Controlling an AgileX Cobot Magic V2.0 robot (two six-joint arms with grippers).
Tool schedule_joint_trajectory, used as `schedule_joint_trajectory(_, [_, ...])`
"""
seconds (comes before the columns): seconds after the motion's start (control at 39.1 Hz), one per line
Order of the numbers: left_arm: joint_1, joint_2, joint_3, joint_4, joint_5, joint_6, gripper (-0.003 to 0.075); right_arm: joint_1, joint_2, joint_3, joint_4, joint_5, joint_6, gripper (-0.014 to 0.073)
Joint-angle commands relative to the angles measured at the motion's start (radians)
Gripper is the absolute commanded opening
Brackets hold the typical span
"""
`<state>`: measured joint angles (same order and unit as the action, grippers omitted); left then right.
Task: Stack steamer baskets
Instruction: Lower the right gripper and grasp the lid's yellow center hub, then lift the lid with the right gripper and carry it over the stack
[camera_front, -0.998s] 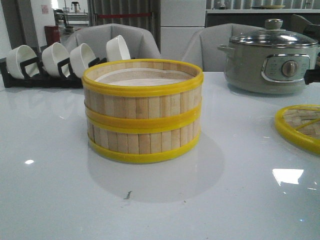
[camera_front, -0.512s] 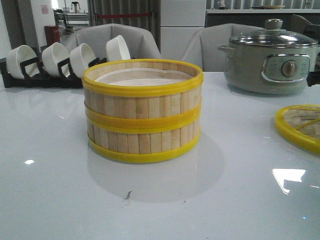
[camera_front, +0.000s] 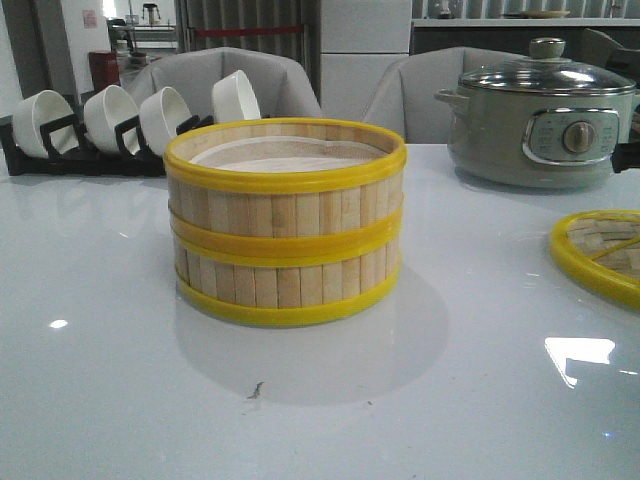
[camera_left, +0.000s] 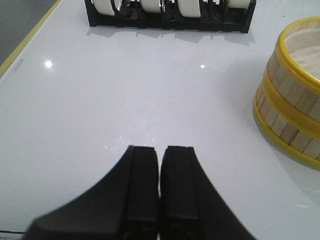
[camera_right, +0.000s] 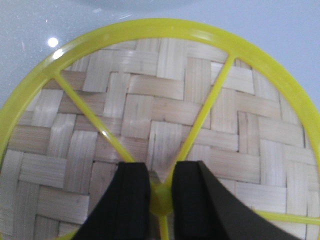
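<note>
Two steamer baskets stand stacked in the middle of the white table: the upper basket (camera_front: 285, 190) sits squarely on the lower basket (camera_front: 285, 285), with a whitish liner inside the top one. The stack also shows in the left wrist view (camera_left: 292, 100). My left gripper (camera_left: 160, 150) is shut and empty, low over bare table beside the stack and apart from it. My right gripper (camera_right: 161, 167) hangs over the flat woven lid (camera_right: 165, 100), its fingers closed on either side of the lid's yellow knob (camera_right: 161, 200). Only part of my right gripper shows in the front view, as a dark shape at the right edge.
The lid (camera_front: 600, 250) lies flat at the table's right edge. A black rack of white bowls (camera_front: 100, 125) stands at the back left. An electric pot (camera_front: 545, 120) with a glass lid stands at the back right. Grey chairs stand behind the table.
The baskets and the lid have not moved. A dark shape at the front view's right edge, beside the pot, has drawn back towards the right.
</note>
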<state>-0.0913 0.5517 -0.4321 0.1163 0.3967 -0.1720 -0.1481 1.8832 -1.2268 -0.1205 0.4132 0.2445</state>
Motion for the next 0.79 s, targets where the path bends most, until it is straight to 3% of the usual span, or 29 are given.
schedule_joint_trajectory(0.0, [-0.008,0.003,-0.031,-0.003,-0.088,-0.009,0.0091,-0.005,-0.052,-0.035,-0.009,-0.022,-0.009,0.0058])
schedule_joint_trajectory(0.38, [-0.008,0.003,-0.031,-0.003,-0.088,-0.009,0.0091,0.083,-0.178,-0.069,-0.009,0.037,-0.009,0.0048])
schedule_joint_trajectory(0.77, [-0.008,0.003,-0.031,-0.003,-0.088,-0.009,0.0091,0.324,-0.196,-0.484,-0.004,0.391,-0.009,0.0048])
